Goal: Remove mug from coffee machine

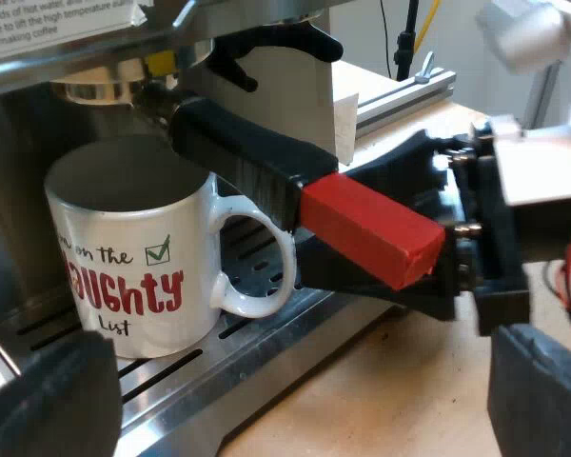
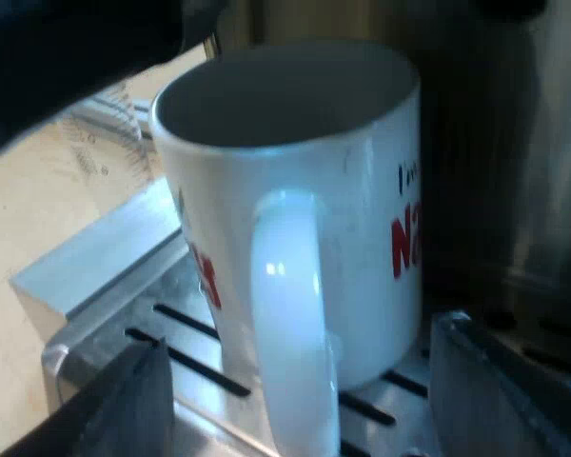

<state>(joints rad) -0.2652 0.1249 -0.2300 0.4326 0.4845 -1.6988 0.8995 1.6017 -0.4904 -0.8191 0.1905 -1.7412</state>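
Slotted steel drip tray (image 1: 266, 328) of the espresso machine (image 1: 19, 152), bearing the white mug (image 1: 133, 248) upright beneath the locked holder (image 1: 238, 152) with its red-ended handle. Mug print: "on the", a green ticked box, red "AUGHTY", "List". With the print at 6 o'clock, the mug's loop sits at 3 o'clock. Fingers of the left gripper (image 1: 295, 409) stand apart; those of the right gripper (image 2: 309, 390) stand apart, flanking the loop.
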